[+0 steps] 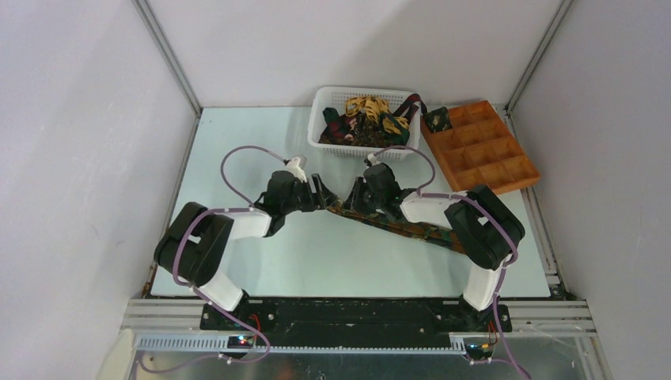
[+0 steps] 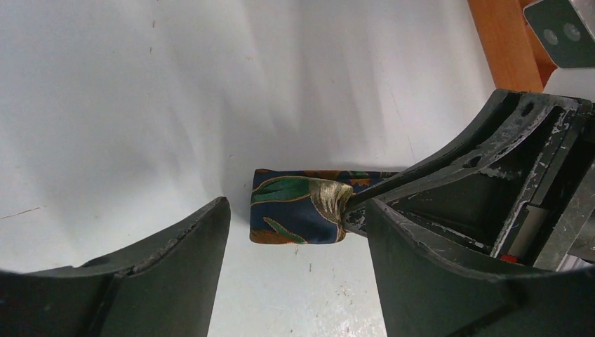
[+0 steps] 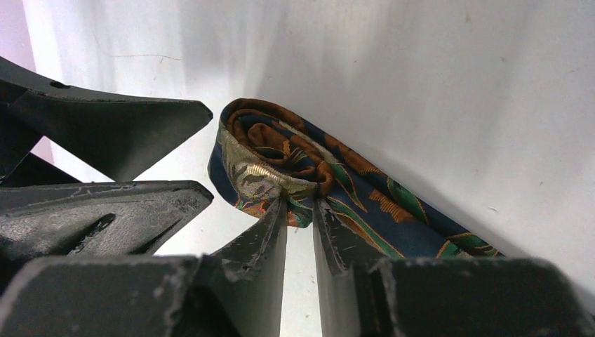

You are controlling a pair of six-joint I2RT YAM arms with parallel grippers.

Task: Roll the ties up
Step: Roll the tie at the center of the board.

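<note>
We see the tie lying on the desk in front of the white basket, its end nearest the basket rolled into a small coil. Our right pincer is clamped on that coil; our left pincer stands open just beside it. Other ties are heaped inside the basket.

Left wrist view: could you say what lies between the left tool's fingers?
The tie's rolled end, pinched by the right tool, seen in the left wrist view.
</note>
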